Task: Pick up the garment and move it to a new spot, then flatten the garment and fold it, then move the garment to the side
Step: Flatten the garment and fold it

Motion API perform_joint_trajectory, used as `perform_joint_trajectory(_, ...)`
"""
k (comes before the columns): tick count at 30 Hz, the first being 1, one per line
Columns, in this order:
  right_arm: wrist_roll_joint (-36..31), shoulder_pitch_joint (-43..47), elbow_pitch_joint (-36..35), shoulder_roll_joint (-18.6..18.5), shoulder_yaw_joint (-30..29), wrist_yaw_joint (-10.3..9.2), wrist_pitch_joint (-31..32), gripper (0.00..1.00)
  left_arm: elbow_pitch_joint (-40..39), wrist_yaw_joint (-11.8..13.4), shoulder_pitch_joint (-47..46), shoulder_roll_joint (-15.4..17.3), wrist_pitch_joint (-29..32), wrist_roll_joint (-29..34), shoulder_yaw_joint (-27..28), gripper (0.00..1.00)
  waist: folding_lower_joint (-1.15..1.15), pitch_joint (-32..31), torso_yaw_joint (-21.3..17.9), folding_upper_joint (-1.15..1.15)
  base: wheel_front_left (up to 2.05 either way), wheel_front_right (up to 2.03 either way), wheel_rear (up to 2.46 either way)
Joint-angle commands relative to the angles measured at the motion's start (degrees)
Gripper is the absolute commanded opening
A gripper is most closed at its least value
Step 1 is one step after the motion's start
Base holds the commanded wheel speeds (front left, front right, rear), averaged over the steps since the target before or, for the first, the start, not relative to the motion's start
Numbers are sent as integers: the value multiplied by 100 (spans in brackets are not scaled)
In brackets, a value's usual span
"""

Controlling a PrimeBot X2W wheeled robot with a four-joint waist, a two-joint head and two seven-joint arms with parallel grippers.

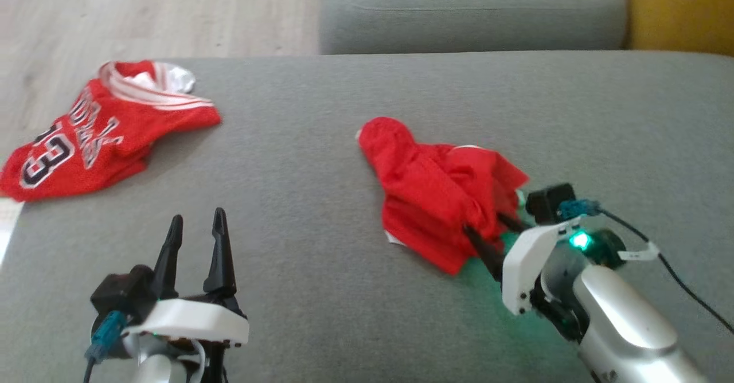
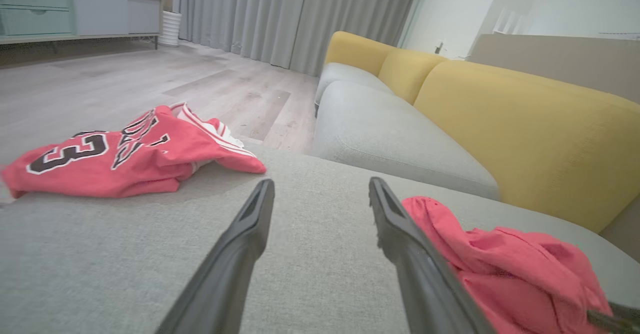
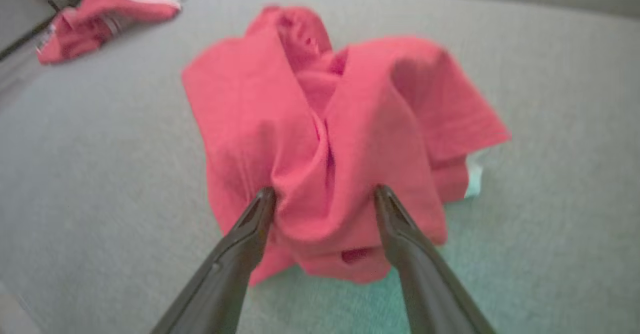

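- With right claw (image 3: 325, 193) spread astride a raised fold of the red garment (image 3: 300, 99), sink deeper, then pinch several layers.
- Hold back left claw (image 1: 196, 217), spread and empty.

Sofa seat (image 1: 298, 211) lay open between the numbered jersey (image 1: 97, 136), at its far left corner, and the crumpled red garment (image 1: 441, 199), right of centre. Strip along the far edge was passable. Yellow backrest (image 2: 525, 124) walled the right side.

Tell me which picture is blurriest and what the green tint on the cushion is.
Right wrist view: softest, crumpled red garment smeared, green cast on cushion at lower right. Head view: that cast lies beside a green light, likely its source. Left wrist view: sharpest.
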Motion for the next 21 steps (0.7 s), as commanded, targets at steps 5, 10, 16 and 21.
perform_joint_trajectory(5, -20, -241, 172, 150, 20, -4, 508, 29, -110, -36, -291, -24, -44, -14, 193, 100, 0, 8, 362, 0, 0, 0, 0)
perform_joint_trajectory(10, 31, -244, 50, 151, 29, -4, 449, 0, -78, -33, -270, -28, -44, -20, 244, 100, 0, -23, 356, 0, 0, 0, 0)
perform_joint_trajectory(16, 295, -317, -421, -41, -320, -4, 503, 0, -68, -46, -257, -30, -45, -13, 240, 100, 0, -14, 225, 0, 0, 0, 0)
perform_joint_trajectory(21, 639, -288, -1074, -550, -1056, -4, 1039, 0, -90, -30, -293, -30, -45, -13, 163, 100, 0, 170, 127, 0, 0, 0, 0)
